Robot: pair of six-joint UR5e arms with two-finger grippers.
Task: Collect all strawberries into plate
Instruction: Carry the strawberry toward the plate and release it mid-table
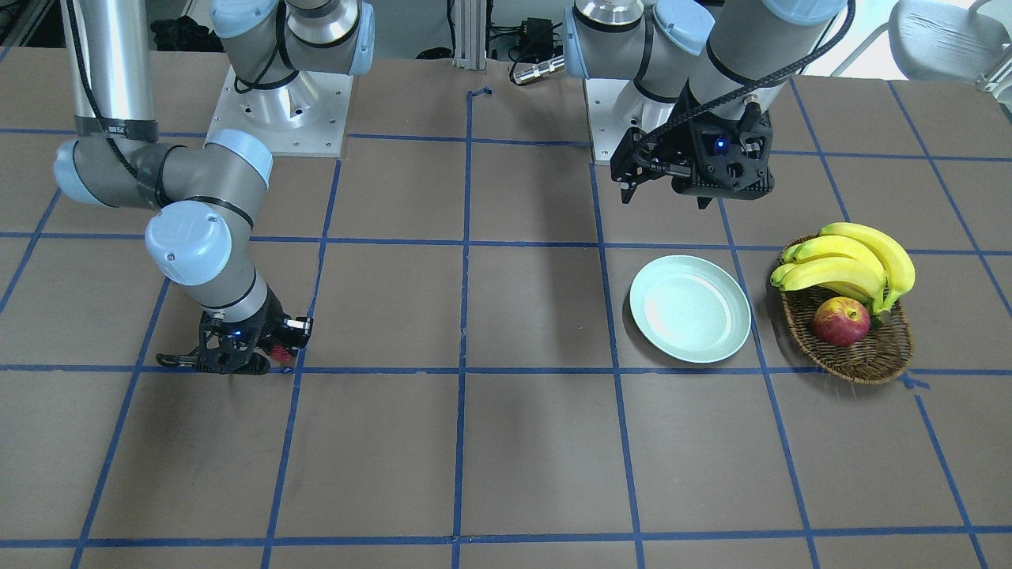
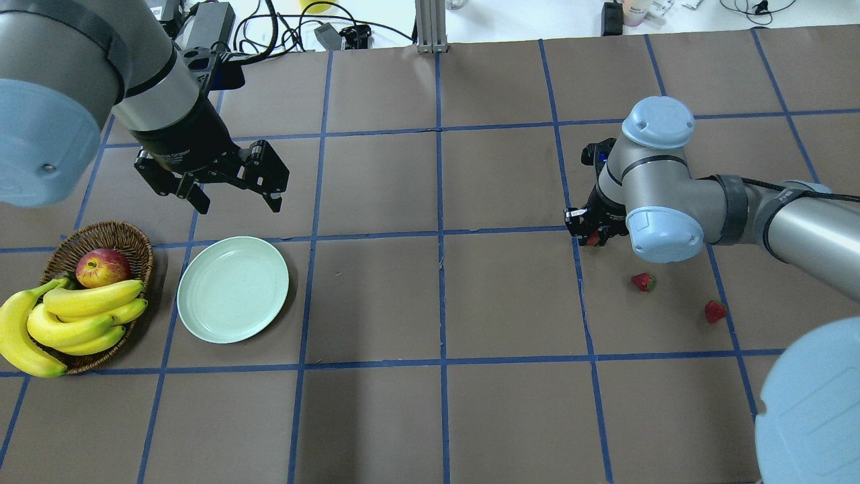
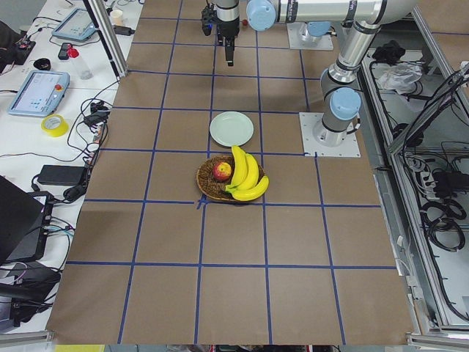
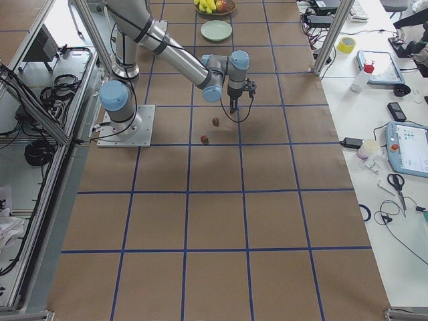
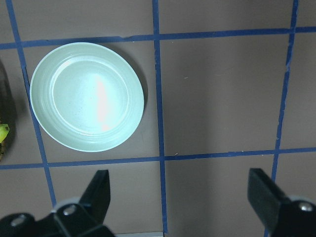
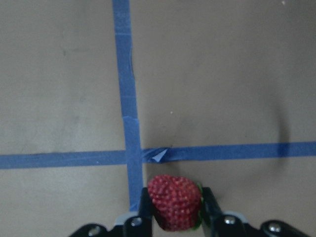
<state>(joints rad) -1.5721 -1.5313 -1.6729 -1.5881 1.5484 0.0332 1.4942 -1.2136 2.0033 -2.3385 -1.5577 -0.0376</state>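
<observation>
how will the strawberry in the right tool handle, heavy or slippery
The strawberry looks small in the right tool, so it is probably light. Its bumpy seeded skin likely grips rather than slips. Being rounded and tapered, it may roll a little on the smooth plate.

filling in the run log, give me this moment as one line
right gripper: shut on held strawberry | left gripper: open, near plate | plate: empty | loose strawberries: two, uncollected

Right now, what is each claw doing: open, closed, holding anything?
Left claw: open, empty.
Right claw: closed on a strawberry.
</observation>
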